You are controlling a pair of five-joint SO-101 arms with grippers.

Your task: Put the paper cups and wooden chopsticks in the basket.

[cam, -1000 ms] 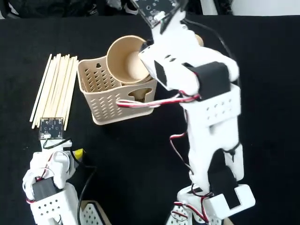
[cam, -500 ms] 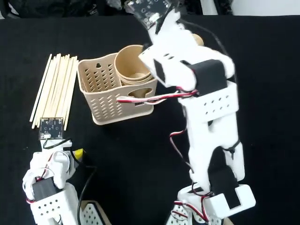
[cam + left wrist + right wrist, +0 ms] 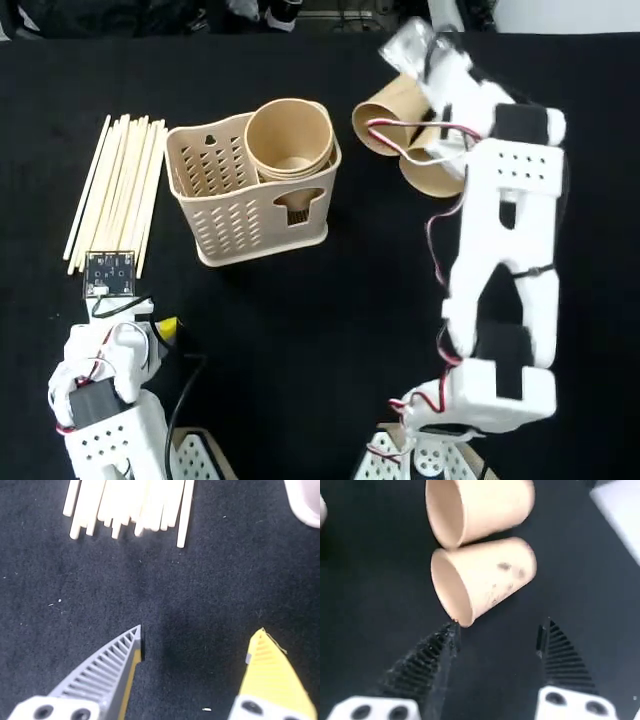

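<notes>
A beige basket [image 3: 240, 205] stands left of centre with a stack of paper cups [image 3: 290, 135] upright in its right half. Two more paper cups lie on their sides to its right, one [image 3: 385, 112] farther back, one [image 3: 432, 172] nearer. My right arm [image 3: 505, 160] hangs over them. My right gripper [image 3: 497, 625] is open just short of the nearer cup [image 3: 485, 580], with the other cup [image 3: 477, 507] beyond. Wooden chopsticks [image 3: 115, 190] lie in a bundle left of the basket. My left gripper [image 3: 200, 627] is open above the cloth, short of the chopstick ends [image 3: 130, 505].
Black cloth covers the table. A corner of the basket [image 3: 305, 500] shows in the left wrist view. A white surface [image 3: 620, 505] lies beyond the cups past the cloth's edge. Bare cloth lies in front of the basket, between the two arm bases.
The right gripper let a cup go into the stack in the basket, then swung right to above the two lying cups. The left arm has not moved.
</notes>
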